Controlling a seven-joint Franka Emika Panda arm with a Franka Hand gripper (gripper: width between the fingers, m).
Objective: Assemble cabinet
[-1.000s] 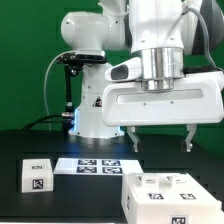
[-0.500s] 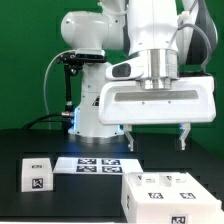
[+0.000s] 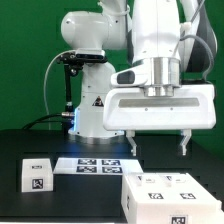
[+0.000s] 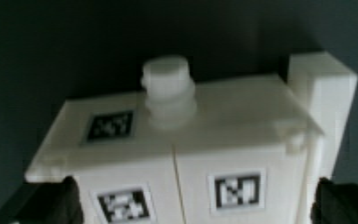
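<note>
The cabinet (image 3: pixel 170 196) is a white box with several tags on top, at the exterior view's lower right on the black table. In the wrist view the cabinet (image 4: pixel 185 150) fills the frame, with a short round peg (image 4: pixel 167 80) and a raised white panel (image 4: pixel 322 88) at its far side. My gripper (image 3: pixel 158 144) hangs open just above the cabinet, empty. In the wrist view the gripper (image 4: pixel 194 205) straddles the tagged top, one dark fingertip (image 4: pixel 43 205) at each side. A small white tagged block (image 3: pixel 37 175) stands apart at the exterior view's left.
The marker board (image 3: pixel 95 164) lies flat on the table between the small block and the robot's white base (image 3: pixel 95 115). A black stand with cables (image 3: pixel 68 85) rises behind, before a green backdrop.
My gripper has come down a little toward the cabinet, still open. The cabinet and the small block have not moved.
</note>
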